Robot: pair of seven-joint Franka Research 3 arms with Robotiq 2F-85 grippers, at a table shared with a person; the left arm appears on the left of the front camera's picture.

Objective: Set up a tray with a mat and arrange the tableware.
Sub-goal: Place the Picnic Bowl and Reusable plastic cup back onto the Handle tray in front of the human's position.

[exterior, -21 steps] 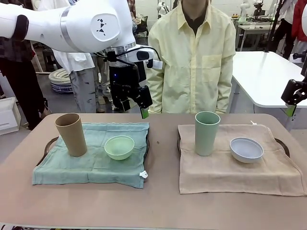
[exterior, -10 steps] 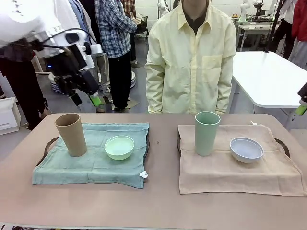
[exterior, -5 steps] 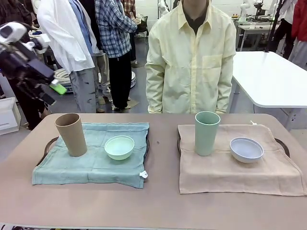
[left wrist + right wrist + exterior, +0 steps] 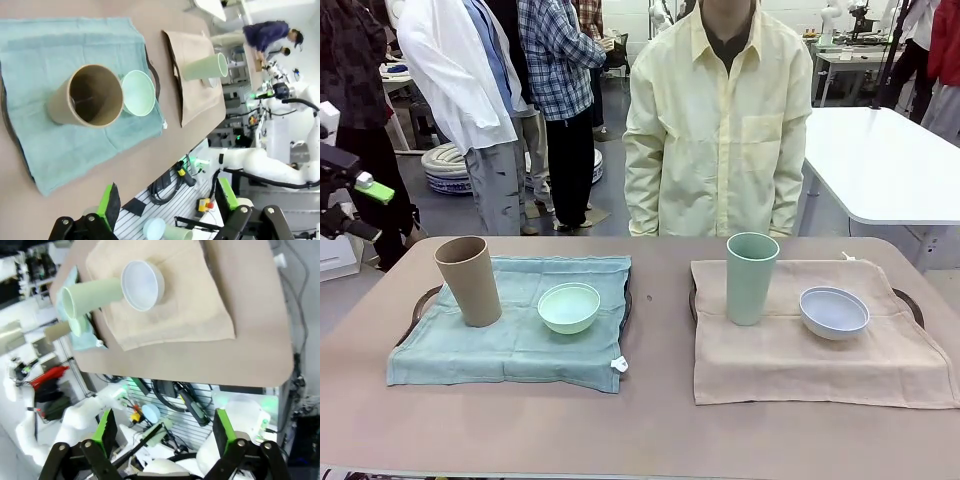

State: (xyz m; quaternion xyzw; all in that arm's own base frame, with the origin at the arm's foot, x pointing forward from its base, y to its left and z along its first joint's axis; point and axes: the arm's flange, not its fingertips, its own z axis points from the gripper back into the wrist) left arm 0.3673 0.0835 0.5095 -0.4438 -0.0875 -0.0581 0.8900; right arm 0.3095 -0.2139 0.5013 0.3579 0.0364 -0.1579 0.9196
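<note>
Since the earlier frames, the left arm has swung away from above the teal mat and out to the table's left edge; its gripper [image 4: 355, 205] now shows at the far left of the front view, off the table, and the tableware has not shifted.

Largest first: a tan table [image 4: 650, 440] carries two dark trays, each nearly hidden under a cloth mat. On the left, the teal mat [image 4: 510, 345] holds the tan tumbler [image 4: 468, 281], upright, with the mint green bowl [image 4: 569, 307] just beside it. On the right, the beige mat [image 4: 810, 355] holds the pale green tumbler [image 4: 751, 278], upright, near the whitish-blue bowl [image 4: 834, 312]. A person in a pale yellow shirt [image 4: 718, 120] stands at the far side.

Both pincers are fully spread and hold nothing. In its wrist view the left gripper [image 4: 167, 205] hangs out past the table's left end, and the right gripper [image 4: 165, 440] hangs out past the table's right end.

The arrangement looks finished. The tall tumblers are probably the risk: an arm sweeping back low could tip one. Both mats overhang their trays, so a snagged edge could drag the dishes.
</note>
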